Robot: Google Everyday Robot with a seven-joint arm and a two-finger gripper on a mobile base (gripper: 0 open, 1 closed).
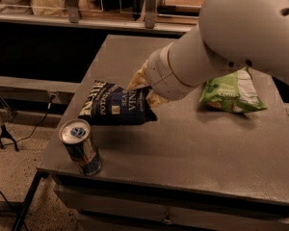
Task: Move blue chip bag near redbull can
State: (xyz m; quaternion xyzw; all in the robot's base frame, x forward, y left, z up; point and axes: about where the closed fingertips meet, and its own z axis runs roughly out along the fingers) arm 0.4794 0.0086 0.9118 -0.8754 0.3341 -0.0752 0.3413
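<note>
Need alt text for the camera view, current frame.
A white robot arm's tool grips the right end of a blue chip bag at the left of a grey table. A redbull can stands upright just in front of the bag, near the table's front-left corner. A light green chip bag lies at the right, partly behind the arm.
</note>
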